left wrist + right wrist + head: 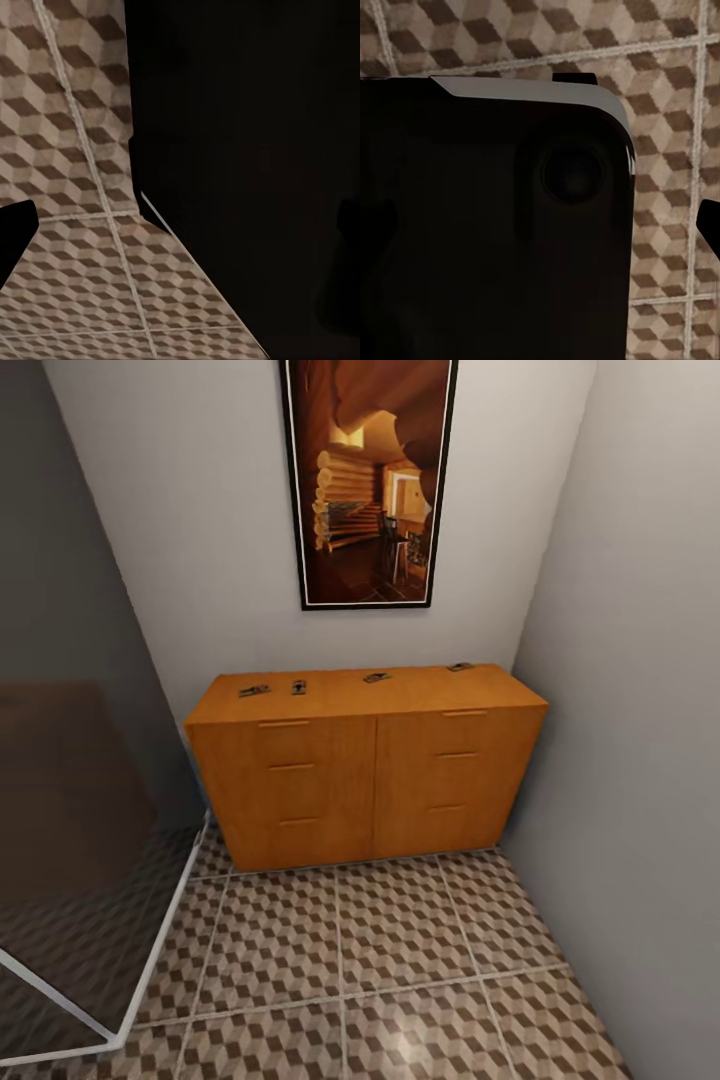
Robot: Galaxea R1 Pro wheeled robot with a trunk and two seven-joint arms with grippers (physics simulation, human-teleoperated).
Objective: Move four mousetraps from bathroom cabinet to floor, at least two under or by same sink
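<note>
The orange-brown cabinet (370,785) stands against the back wall, all its drawers closed. Several mousetraps lie spread along its flat top: one at the left (253,690), one beside it (299,686), one near the middle (377,678) and one at the right rear (460,666). The cube-patterned bathroom floor (380,960) stretches in front of it. The bathroom sink is out of view. In the wrist views my left gripper (180,247) and right gripper (540,232) hang over the floor tiles, fingertips far apart at the picture edges, with nothing between them.
A glass panel with a white frame (150,950) closes off the left side. A grey wall (640,760) runs close along the right. A tall framed picture (368,480) hangs above the cabinet. My own dark body (487,225) blocks much of both wrist views.
</note>
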